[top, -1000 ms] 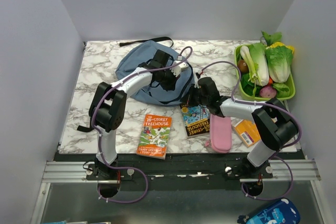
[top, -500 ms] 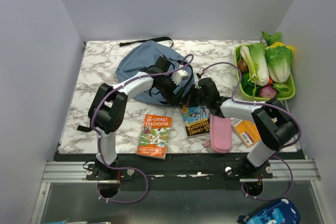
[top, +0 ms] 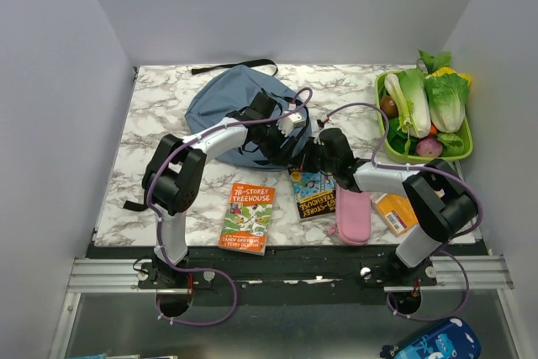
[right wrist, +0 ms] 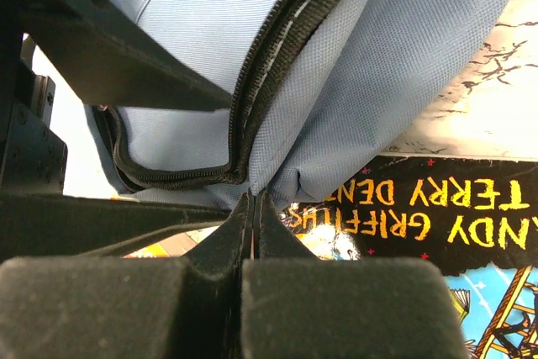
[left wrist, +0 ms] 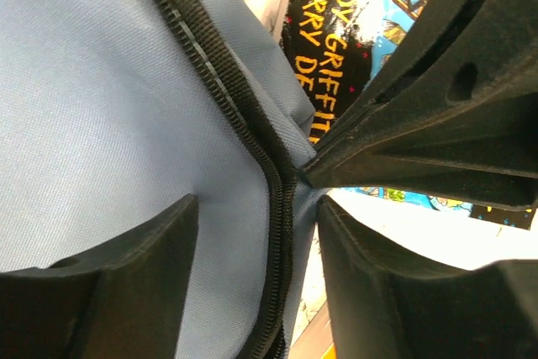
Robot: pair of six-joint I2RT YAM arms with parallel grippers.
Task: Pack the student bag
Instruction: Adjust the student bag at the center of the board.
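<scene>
The student bag point(top: 239, 111), dusty blue with black straps, lies at the back middle of the table. Both grippers meet at its near right edge. My right gripper point(right wrist: 253, 201) is shut on a pinch of the bag's blue fabric point(right wrist: 336, 107), just below the black zipper point(right wrist: 269, 65). My left gripper point(left wrist: 256, 292) stands open, its fingers point(left wrist: 109, 292) either side of the zipper point(left wrist: 252, 149) and the fabric edge. In the top view the left gripper point(top: 290, 145) is just left of the right gripper point(top: 313, 154).
A dark book point(top: 313, 191) lies right under the grippers, an orange book point(top: 249, 216) to its left. A pink pencil case point(top: 353, 214) and a yellow item point(top: 393, 212) lie to the right. A green tray of vegetables point(top: 461, 150) stands back right. A blue pouch point(top: 433, 342) is below the table.
The left gripper has come off the top of the bag, moved toward the front and nearer to its edge beside the right gripper, and opened. The right gripper has held still.
</scene>
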